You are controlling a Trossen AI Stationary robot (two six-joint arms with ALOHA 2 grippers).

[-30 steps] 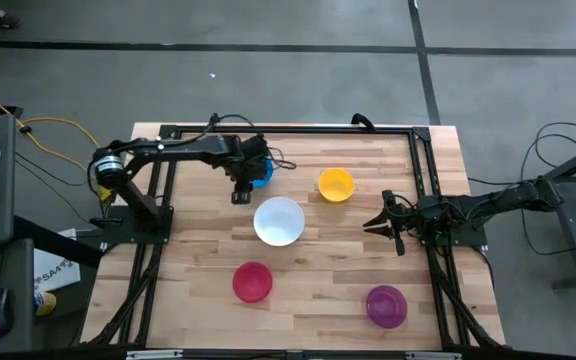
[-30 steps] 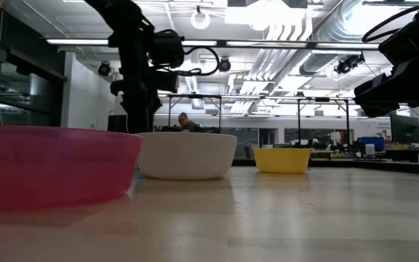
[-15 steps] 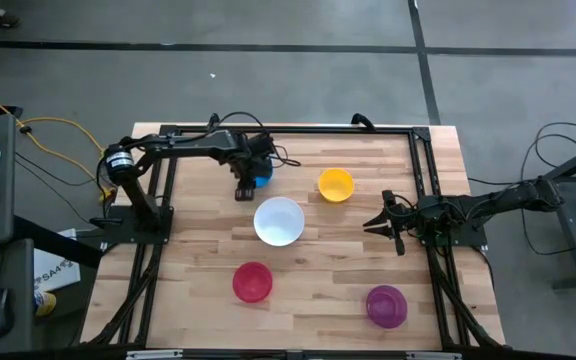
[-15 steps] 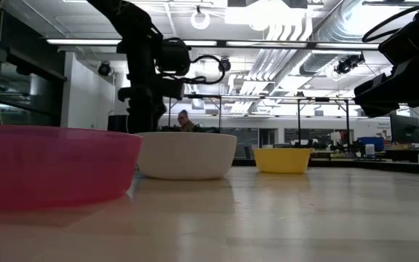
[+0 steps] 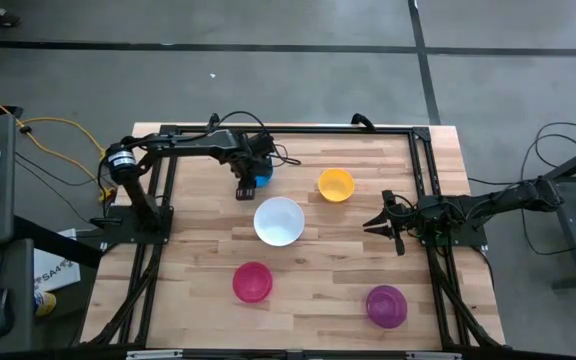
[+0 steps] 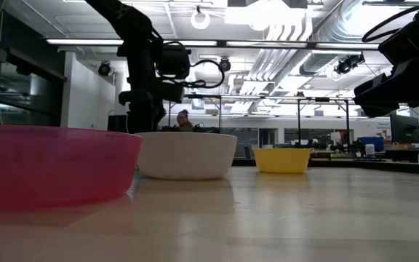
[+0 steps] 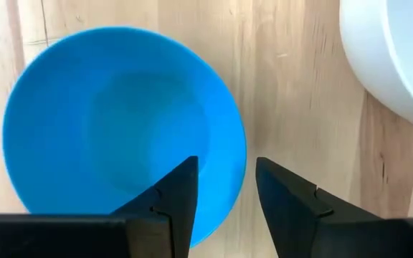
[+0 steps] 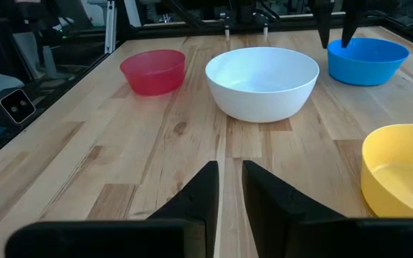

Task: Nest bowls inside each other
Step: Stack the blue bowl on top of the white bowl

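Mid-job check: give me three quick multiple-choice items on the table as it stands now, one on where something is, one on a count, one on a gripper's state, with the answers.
1. Which bowl is the left gripper over?
A. the yellow bowl
B. the blue bowl
C. the purple bowl

2. How many bowls are already nested inside another?
A. none
B. two
C. three

3. How do the left gripper's fingers stand?
A. shut on the white bowl's rim
B. open, straddling the blue bowl's rim
C. shut on nothing

Answers:
1 B: the left gripper hangs over the blue bowl, beside the white bowl.
2 A: the high view shows the white, blue, yellow bowl, red-pink bowl and purple bowl each standing apart on the table.
3 B: in the left wrist view one finger is inside the rim, the other outside, with a gap between.
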